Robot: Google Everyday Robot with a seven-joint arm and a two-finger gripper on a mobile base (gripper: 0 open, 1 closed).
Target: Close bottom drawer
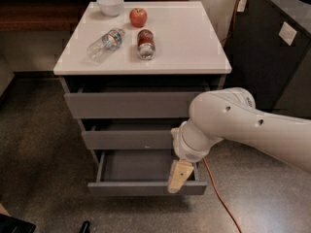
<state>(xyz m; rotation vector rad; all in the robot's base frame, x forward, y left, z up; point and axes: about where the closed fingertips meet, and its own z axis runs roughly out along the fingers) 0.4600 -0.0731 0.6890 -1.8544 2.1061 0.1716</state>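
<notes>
Three grey drawers (126,105) stand open, the bottom drawer (141,188) farthest out, at 6 o'clock of the cabinet (189,47). The gripper (178,178) hangs over its front right, likely for pushing; how open, I cannot tell.

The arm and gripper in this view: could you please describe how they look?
The arm is a smooth, bulbous white shell with small dark round holes, narrowing to a rounded wrist. The gripper, pale tan and tapering, is at the right front of the bottom drawer.

Bottom drawer (146,188) open; gripper (179,176) at its front right edge; bottle (104,43), can (145,43), apple (138,17), bowl (110,5) on tabletop (187,38)
</notes>
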